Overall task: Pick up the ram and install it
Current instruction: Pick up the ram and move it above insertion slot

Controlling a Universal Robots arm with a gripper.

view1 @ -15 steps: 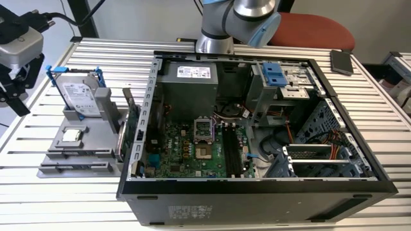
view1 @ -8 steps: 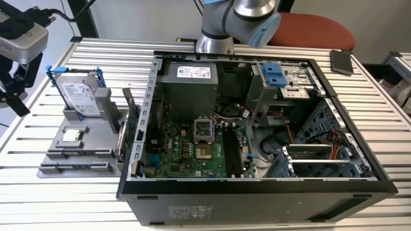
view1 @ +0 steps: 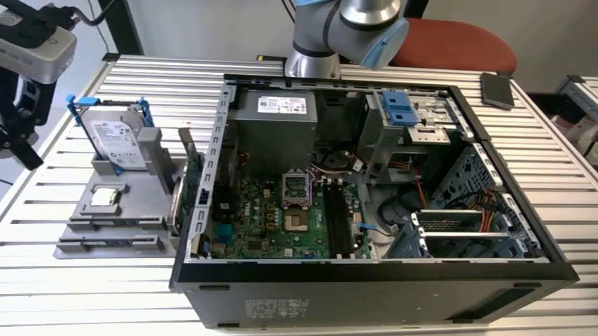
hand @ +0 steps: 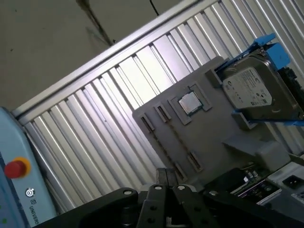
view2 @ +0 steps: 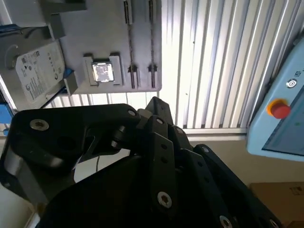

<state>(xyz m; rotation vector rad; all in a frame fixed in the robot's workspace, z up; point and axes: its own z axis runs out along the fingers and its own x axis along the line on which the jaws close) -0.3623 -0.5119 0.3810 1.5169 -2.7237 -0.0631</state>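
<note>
My gripper [view1: 28, 154] hangs beyond the slatted table's edge at the exterior view's left, well away from the open computer case [view1: 374, 269]. In both wrist views its black fingers [hand: 166, 175] meet at the tip [view2: 154, 102], shut, with nothing sticking out between them. Past them lies the grey fixture [hand: 209, 137], [view2: 109, 42], which carries two long narrow grooves [view2: 129, 47]. I cannot tell whether the ram sits in those grooves. The motherboard's black memory slots [view1: 337, 218] run along the green board inside the case.
The fixture [view1: 103, 210] holds a silver hard drive in a blue frame [view1: 117, 143], [hand: 249, 90] and a square processor chip [hand: 190, 103], [view2: 102, 71]. A green expansion card [view1: 190, 185] stands beside the case. A pendant with a red button [view2: 279, 110], [hand: 16, 167] lies off the table.
</note>
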